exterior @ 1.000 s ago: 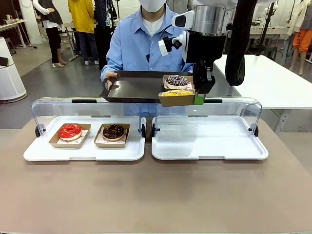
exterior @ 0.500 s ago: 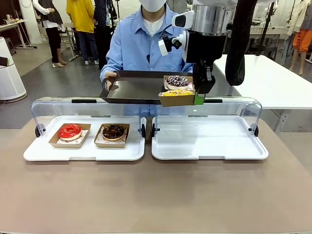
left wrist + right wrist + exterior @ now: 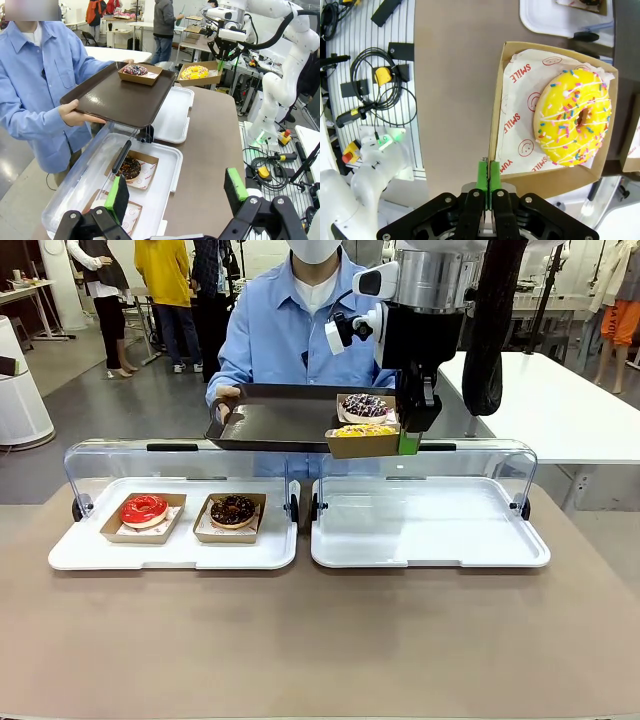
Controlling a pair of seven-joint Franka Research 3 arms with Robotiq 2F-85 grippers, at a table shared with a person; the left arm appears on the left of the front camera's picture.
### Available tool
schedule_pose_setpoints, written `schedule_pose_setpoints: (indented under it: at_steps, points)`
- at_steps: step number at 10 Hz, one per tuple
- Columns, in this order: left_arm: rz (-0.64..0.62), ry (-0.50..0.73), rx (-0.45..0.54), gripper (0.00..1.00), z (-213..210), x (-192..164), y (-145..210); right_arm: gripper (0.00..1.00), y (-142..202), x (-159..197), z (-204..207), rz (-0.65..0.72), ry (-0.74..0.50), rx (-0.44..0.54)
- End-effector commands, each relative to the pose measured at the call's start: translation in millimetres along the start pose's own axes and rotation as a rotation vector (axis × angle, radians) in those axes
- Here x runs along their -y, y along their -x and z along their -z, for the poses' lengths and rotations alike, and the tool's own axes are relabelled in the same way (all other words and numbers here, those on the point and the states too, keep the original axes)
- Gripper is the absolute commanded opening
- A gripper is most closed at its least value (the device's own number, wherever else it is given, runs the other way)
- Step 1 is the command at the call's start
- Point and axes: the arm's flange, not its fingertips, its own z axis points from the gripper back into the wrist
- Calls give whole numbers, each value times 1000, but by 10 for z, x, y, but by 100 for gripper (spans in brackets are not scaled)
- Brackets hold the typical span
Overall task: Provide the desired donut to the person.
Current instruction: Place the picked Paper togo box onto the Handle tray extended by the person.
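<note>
A yellow sprinkled donut (image 3: 363, 430) lies in a shallow cardboard box (image 3: 362, 445). My right gripper (image 3: 410, 437) is shut on that box's right wall and holds it in the air just off the near right corner of a brown tray (image 3: 275, 422). The person (image 3: 290, 330), in a light blue shirt, holds this tray out in both hands. A chocolate sprinkled donut (image 3: 364, 405) in its own box sits on the tray. In the right wrist view my green pads (image 3: 486, 181) pinch the box's edge, beside the donut (image 3: 572, 117). My left gripper (image 3: 177, 192) is open and empty, high over the table.
On the left white tray (image 3: 70, 555) sit a red glazed donut (image 3: 144, 509) and a chocolate donut (image 3: 233, 509), each in a box. The right white tray (image 3: 430, 530) is bare. Both trays have clear lids (image 3: 180, 455) folded back. A white table (image 3: 560, 410) stands at the far right.
</note>
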Motion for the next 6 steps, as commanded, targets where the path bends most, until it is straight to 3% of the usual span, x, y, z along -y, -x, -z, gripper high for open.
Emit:
schedule_pose_setpoints:
  at_steps: [1,6]
  points:
    - [6,0,9,100,-21,9,-12,2,0,0,0,0,0,0]
    - [6,0,9,100,-21,9,-12,2,-514,225,-514,-70,69,0]
